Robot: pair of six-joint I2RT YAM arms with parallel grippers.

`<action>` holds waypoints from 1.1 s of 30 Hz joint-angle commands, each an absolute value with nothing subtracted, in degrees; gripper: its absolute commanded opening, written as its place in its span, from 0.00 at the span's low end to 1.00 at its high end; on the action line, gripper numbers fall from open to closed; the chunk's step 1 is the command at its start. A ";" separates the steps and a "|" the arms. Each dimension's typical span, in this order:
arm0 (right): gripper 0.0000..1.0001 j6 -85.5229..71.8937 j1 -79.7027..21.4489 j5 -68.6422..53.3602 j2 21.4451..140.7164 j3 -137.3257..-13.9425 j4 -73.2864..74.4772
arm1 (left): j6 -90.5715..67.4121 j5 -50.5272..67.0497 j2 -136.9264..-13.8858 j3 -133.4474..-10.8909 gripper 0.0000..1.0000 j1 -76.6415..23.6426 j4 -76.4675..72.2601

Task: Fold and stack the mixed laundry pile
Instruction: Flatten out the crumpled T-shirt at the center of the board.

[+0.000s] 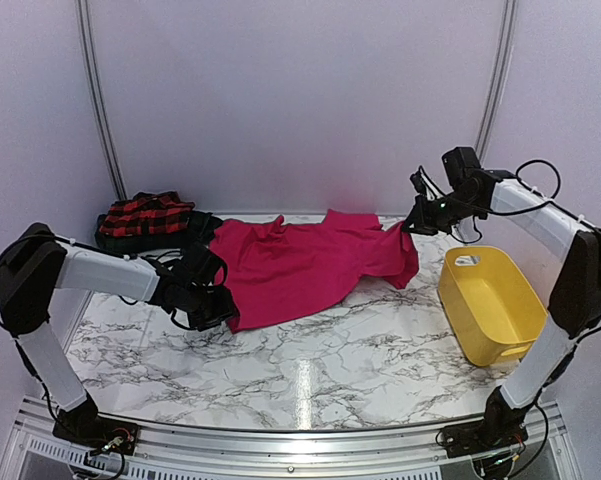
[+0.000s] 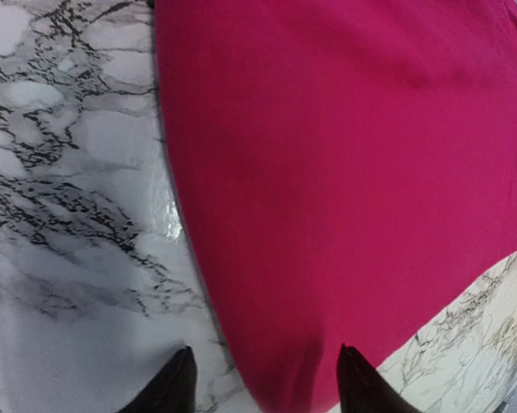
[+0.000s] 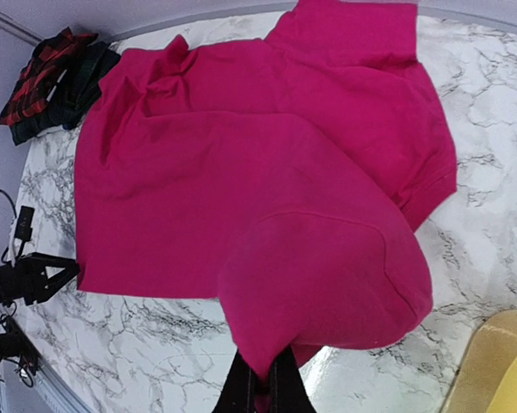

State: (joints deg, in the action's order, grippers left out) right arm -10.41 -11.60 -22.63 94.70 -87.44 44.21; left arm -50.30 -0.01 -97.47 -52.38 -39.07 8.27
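A magenta-pink shirt (image 1: 310, 265) lies spread across the marble tabletop (image 1: 310, 375). Its right edge is pinched and raised by the right hand (image 3: 262, 385), clenched on a bunched fold. The left hand (image 2: 267, 389) hovers astride the shirt's near-left corner, fingers spread wide and grasping nothing. A red-and-black checked garment (image 1: 145, 213) and a dark plaid garment (image 3: 82, 86) sit heaped at the back left by the wall. The pink knit looks light and limp, likely to sag and drag when lifted. Corners and hems appear the surest places to grip.
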 commanded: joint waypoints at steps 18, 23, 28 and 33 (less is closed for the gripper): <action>0.00 -17.49 -26.37 -38.49 91.41 -73.97 32.12 | -22.72 -17.99 -113.74 -97.02 0.00 -40.48 46.24; 0.00 -16.93 -17.89 -35.67 89.96 -68.43 34.84 | -11.85 -19.94 -133.26 -118.39 0.09 -52.34 58.57; 0.00 -13.06 -14.86 -32.85 90.52 -67.94 39.52 | -12.78 -17.09 -129.66 -109.88 0.46 -54.24 53.41; 0.00 -12.41 -14.85 -33.98 91.17 -67.31 39.11 | -20.29 -9.22 -113.18 -94.67 0.52 -48.01 38.69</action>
State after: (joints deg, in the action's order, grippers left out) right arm -14.26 -14.52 -34.17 91.90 -67.22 37.98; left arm -15.66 -14.09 -127.57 -102.76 -55.57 46.28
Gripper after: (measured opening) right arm 0.003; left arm 0.510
